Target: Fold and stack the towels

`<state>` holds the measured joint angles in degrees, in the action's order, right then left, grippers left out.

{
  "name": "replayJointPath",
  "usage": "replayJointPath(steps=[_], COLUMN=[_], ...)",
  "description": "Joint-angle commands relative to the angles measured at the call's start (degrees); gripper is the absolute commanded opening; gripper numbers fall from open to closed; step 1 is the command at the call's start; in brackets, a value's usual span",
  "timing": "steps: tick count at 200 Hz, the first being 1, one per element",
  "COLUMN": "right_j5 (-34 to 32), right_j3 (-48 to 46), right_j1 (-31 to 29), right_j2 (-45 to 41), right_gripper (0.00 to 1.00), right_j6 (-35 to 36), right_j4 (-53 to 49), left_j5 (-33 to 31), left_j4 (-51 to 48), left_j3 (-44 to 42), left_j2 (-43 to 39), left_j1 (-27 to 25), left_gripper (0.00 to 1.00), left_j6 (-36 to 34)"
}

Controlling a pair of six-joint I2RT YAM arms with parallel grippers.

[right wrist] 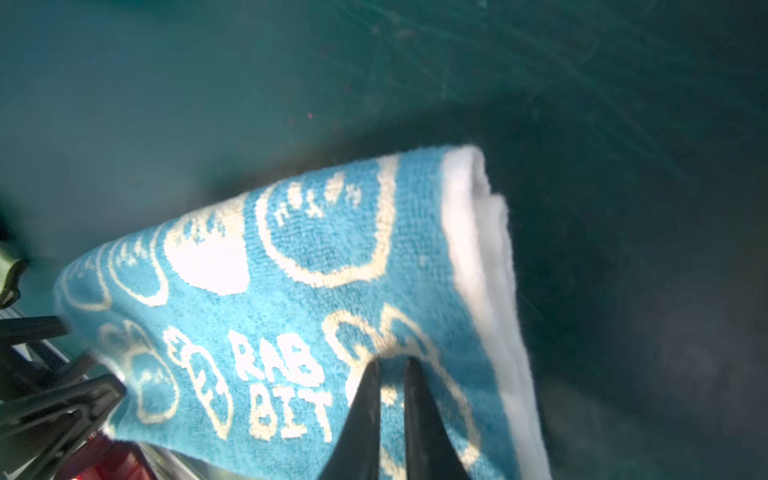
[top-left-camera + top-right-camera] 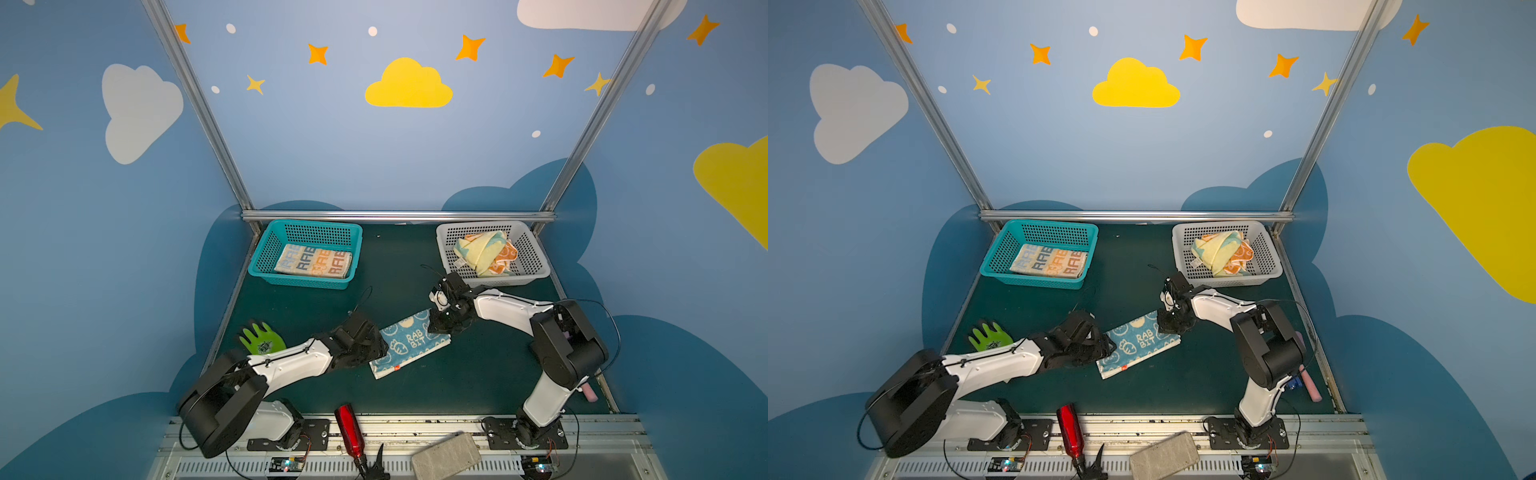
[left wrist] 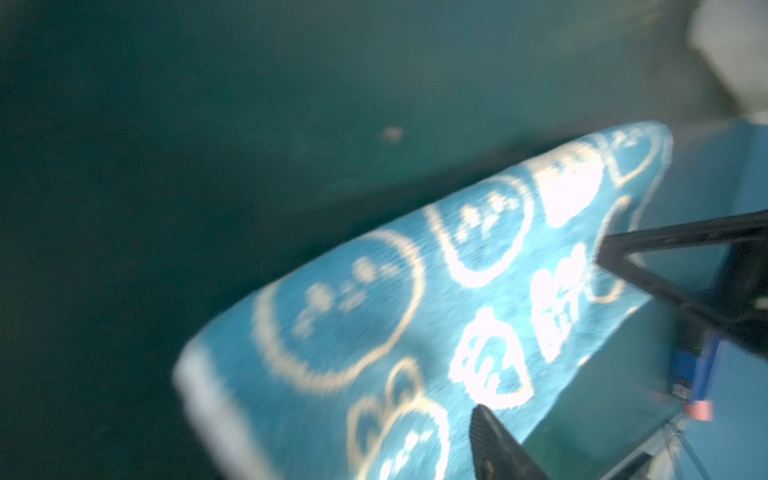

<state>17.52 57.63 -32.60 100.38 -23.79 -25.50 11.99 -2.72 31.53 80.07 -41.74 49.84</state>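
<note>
Dark green counter (image 2: 415, 266) lies under the blue towel (image 2: 409, 345), right fingers (image 1: 370, 415) pinching its 2 o'clock end, left fingers (image 3: 494, 444) wide astride its 8 o'clock end.

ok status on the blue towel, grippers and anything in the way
left gripper open, straddling one end of blue towel. right gripper shut on the other end. green glove lies apart, nothing blocking.

Arms (image 2: 286, 365): white links, blk joints, thin blk cables.

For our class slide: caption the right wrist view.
Right gripper pinches the folded blue RABBIT towel over the green tabletop.
</note>
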Motion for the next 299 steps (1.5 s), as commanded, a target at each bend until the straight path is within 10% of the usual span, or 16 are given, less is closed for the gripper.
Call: replayJointPath(steps=[1, 51, 96, 193, 299], right_j5=[-0.2, -0.8, -0.9, -9.8, -12.4], right_j3=[-0.6, -1.3, -2.1, -5.6, -16.6], right_j1=[0.3, 0.7, 1.0, 0.4, -2.2], right_j2=[1.0, 0.2, -1.3, -19.0, -29.4], right_gripper=[0.08, 0.05, 0.05, 0.43, 0.46], right_j6=[-0.1, -0.6, -0.2, 4.0, 6.5], right_j4=[0.1, 1.1, 2.6, 5.7, 10.3], left_j5=[6.6, 3.6, -1.1, -16.9, -17.2], left_j4=[-1.3, -2.7, -6.8, -30.5, -59.9], left_j3=[-1.7, 1.4, 5.7, 35.7, 81.6], left_j2=[7.4, 10.2, 9.5, 18.3, 39.0], left_j1=[-0.5, 1.5, 4.0, 9.3, 22.3], left_gripper=[0.63, 0.43, 0.04, 0.04, 0.04], left_j6=[-0.4, -2.8, -7.1, -27.6, -47.1])
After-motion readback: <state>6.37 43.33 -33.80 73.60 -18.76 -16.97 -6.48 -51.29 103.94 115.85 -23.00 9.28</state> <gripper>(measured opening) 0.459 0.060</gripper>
